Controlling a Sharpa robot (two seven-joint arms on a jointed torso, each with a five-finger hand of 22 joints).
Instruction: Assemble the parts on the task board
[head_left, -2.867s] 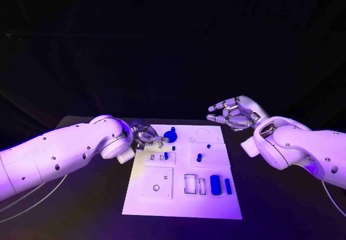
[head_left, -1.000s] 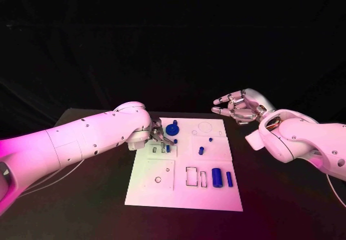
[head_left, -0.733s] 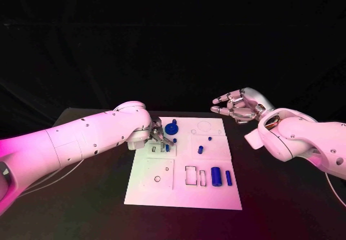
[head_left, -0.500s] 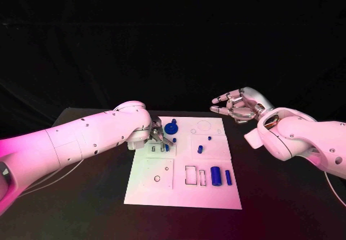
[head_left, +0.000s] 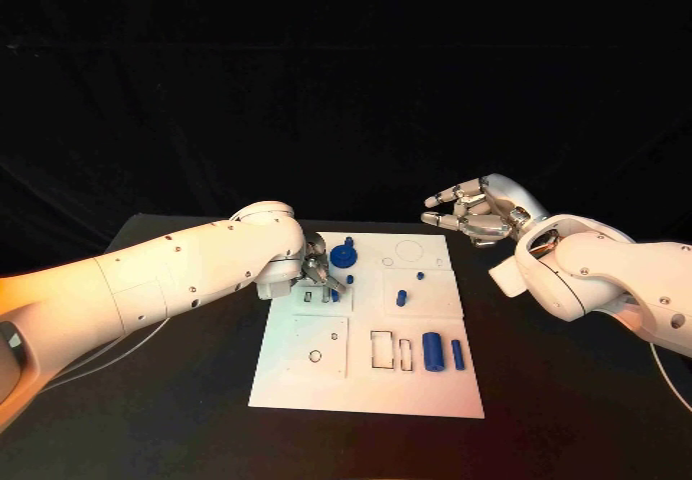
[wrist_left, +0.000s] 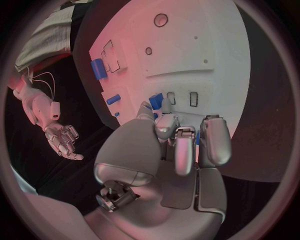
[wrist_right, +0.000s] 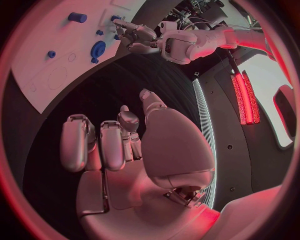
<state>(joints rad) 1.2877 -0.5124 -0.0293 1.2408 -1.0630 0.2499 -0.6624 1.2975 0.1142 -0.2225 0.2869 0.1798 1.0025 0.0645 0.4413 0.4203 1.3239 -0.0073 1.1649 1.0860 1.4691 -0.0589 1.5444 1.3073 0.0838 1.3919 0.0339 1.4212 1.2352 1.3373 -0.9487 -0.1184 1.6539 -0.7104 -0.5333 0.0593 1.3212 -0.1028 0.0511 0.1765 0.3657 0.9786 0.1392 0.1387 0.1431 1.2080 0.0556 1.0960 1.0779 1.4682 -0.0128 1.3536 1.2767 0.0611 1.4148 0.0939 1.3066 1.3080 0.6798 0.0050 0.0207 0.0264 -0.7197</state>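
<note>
I have the left hand (head_left: 312, 272) down on the far left part of the task board (head_left: 369, 390), fingers drawn together over the small slots there. From the left wrist view its fingertips (wrist_left: 164, 123) bunch around a small blue part (wrist_left: 156, 100) at the slot, touching it as far as I can see, though I cannot tell whether the piece is truly pinched or only pressed. Just beyond that hand sits the round blue part (head_left: 343, 257), and a few small blue pegs (head_left: 400, 297) stand near the board's middle. On the near right corner of the board two blue pieces (head_left: 433, 353) lie beside empty rectangular outlines. My right hand (head_left: 472, 215) hangs in the air off the far right corner of the board, well apart from it, palm turned inward with fingers loosely curled and spread, nothing in it; the right wrist view confirms bare fingers (wrist_right: 112, 142) over the dark table (head_left: 548, 400).
</note>
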